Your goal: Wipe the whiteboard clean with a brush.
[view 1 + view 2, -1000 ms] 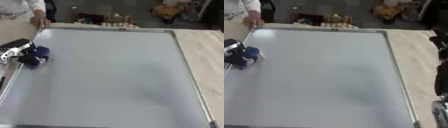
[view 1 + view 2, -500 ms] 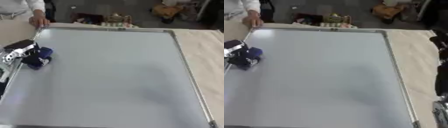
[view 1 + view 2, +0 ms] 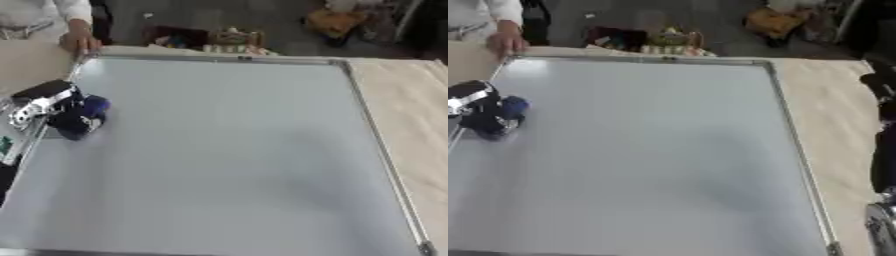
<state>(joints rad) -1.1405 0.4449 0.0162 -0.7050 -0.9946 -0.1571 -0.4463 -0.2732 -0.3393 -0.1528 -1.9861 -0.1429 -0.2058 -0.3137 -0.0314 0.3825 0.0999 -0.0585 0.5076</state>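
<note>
One whiteboard (image 3: 227, 160), one blue brush (image 3: 83, 117) in the left hand's (image 3: 48, 105) curled fingers.

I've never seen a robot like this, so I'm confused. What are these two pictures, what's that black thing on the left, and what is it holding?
Both pictures come from the robot's head: one from its left eye, one from its right, looking down at the same moment. The big grey sheet is a whiteboard lying flat on a table. The black and silver thing at the board's left edge is the left robot hand. Its fingers are curled round a dark blue brush that rests on the board, for wiping. The right arm only shows as dark parts at the right eye view's edge. A person's hand rests at the board's far left corner.
</note>
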